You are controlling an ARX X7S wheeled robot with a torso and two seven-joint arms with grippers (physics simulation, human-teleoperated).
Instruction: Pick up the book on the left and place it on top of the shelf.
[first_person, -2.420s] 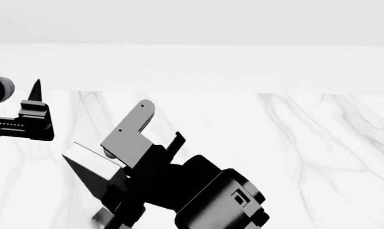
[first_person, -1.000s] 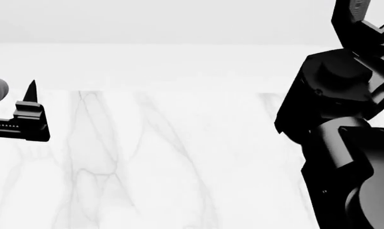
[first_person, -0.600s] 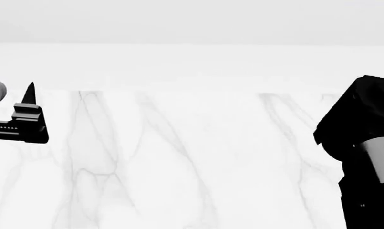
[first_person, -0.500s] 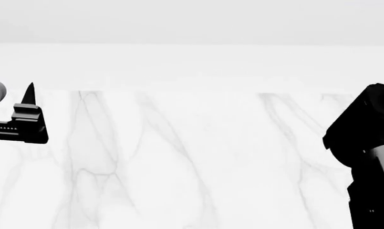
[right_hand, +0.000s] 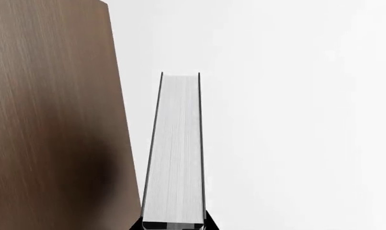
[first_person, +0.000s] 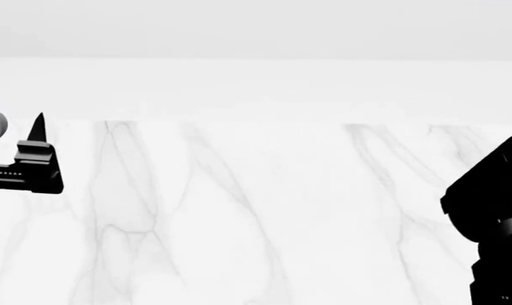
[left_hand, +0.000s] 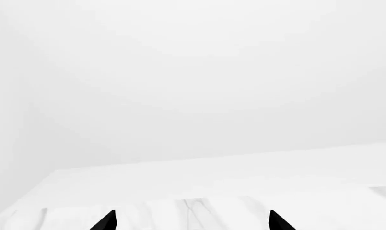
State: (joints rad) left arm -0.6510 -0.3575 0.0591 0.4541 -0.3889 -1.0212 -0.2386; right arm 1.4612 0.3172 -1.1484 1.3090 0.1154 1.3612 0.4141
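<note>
The right gripper (right_hand: 173, 225) is clamped on the book (right_hand: 175, 153) at its near end, page edges showing, beside the shelf (right_hand: 52, 120). The book appears stiff and thick; a mid-cover grip suits. The left gripper (left_hand: 189, 223) stands apart, empty.

Right hand (right_hand: 173, 225) cut off by edge; shelf (right_hand: 52, 120) mostly out of frame.
</note>
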